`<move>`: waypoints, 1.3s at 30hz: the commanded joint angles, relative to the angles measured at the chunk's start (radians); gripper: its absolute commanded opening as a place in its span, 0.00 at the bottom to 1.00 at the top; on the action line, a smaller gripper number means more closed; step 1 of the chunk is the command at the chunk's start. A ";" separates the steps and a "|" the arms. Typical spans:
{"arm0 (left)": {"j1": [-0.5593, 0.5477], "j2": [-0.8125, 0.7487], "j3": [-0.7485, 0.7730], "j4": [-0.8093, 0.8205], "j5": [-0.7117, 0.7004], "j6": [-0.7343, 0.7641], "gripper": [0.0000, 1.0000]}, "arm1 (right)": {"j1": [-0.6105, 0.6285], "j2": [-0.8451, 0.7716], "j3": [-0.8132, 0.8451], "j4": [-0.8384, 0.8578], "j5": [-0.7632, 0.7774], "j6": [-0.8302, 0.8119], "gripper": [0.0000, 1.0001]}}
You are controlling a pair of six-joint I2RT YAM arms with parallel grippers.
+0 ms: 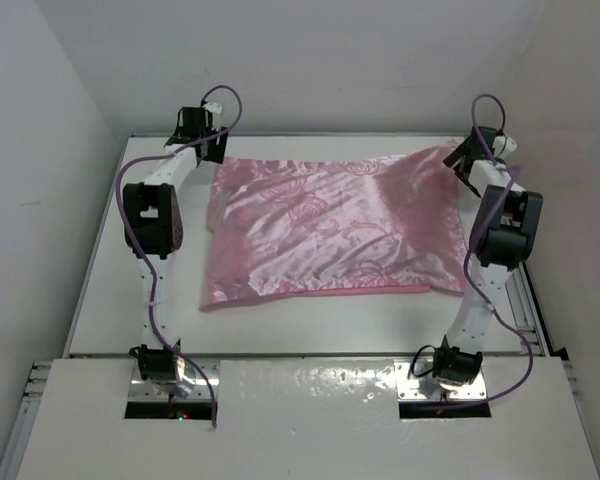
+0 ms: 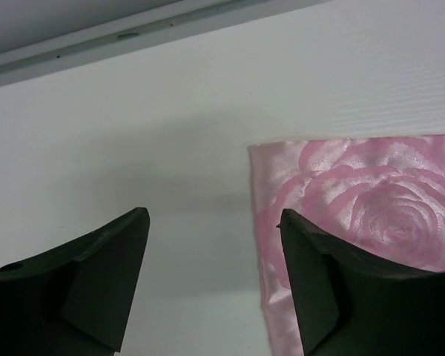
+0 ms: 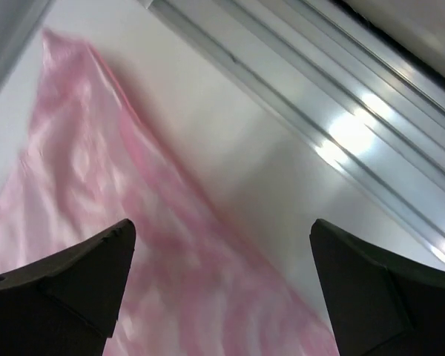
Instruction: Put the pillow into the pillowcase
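**Mid-table, the case is lying plump and both arms are hanging clear**

Across the middle of the table the pillowcase is lying spread out, pink satin shining, and it is looking plump rather than flat. No cream pillow is showing in any view. So I am judging that it is already sitting inside and the stuffing is done or close to it. What may be remaining is squaring the corners or tidying the mouth.

Its long axis is running left to right across the table, with the far right corner stretching toward the back edge. Which side the opening is facing, I cannot tell; a darker hem is running along the near edge.

Out at the far left corner the left gripper is hovering with jaws standing wide apart and nothing between them, the case's corner edge showing in the gap. Over at the far right corner the right gripper is likewise gaping and holding nothing. Pink cloth is lying beneath it, and a metal rail is running alongside.
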 commanded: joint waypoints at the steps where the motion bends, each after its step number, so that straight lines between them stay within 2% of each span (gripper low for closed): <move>1: 0.009 -0.072 -0.018 -0.010 0.069 0.007 0.70 | 0.018 -0.195 -0.218 -0.034 0.054 -0.014 0.99; 5: 0.009 -0.003 -0.001 -0.010 0.072 -0.036 0.79 | 0.048 -0.264 -0.325 -0.066 0.086 -0.067 0.99; 9: 0.005 0.061 0.073 -0.040 0.138 -0.072 0.84 | 0.062 -0.350 -0.418 -0.132 0.145 0.011 0.99; 10: 0.004 0.069 0.074 -0.033 0.150 -0.077 0.87 | 0.064 -0.381 -0.505 -0.120 0.143 0.024 0.99; 14: -0.010 0.106 0.068 -0.033 0.192 -0.100 0.88 | 0.053 -0.556 -0.734 -0.043 0.144 0.074 0.99; 18: -0.022 0.134 0.051 -0.037 0.226 -0.111 0.87 | 0.022 -0.697 -0.858 -0.098 0.138 0.073 0.99; 20: -0.024 0.140 0.041 -0.028 0.229 -0.120 0.76 | -0.008 -0.746 -0.932 -0.134 0.143 0.076 0.99; 21: -0.024 0.143 0.042 -0.025 0.229 -0.126 0.65 | -0.040 -0.792 -0.950 -0.152 0.148 0.090 0.99; 24: -0.024 0.146 0.041 -0.026 0.244 -0.131 0.47 | -0.105 -0.849 -1.012 -0.220 0.102 0.122 0.99; 25: -0.025 0.146 0.039 -0.025 0.244 -0.132 0.33 | -0.139 -0.881 -1.045 -0.226 0.079 0.125 0.99; 31: -0.025 0.132 0.021 -0.002 0.256 -0.159 0.04 | -0.165 -0.941 -1.155 -0.146 -0.039 0.134 0.99; 33: -0.025 0.124 0.015 0.009 0.247 -0.157 0.00 | -0.163 -0.924 -1.156 -0.131 -0.064 0.137 0.97; 35: -0.024 0.117 0.011 0.012 0.235 -0.159 0.00 | -0.163 -0.894 -1.149 -0.120 -0.086 0.137 0.95; 38: -0.022 0.097 -0.010 0.039 0.210 -0.155 0.00 | -0.165 -0.863 -1.144 -0.143 -0.073 0.150 0.84; 39: -0.018 0.088 -0.018 0.049 0.203 -0.156 0.00 | -0.171 -0.863 -1.158 -0.152 -0.049 0.157 0.66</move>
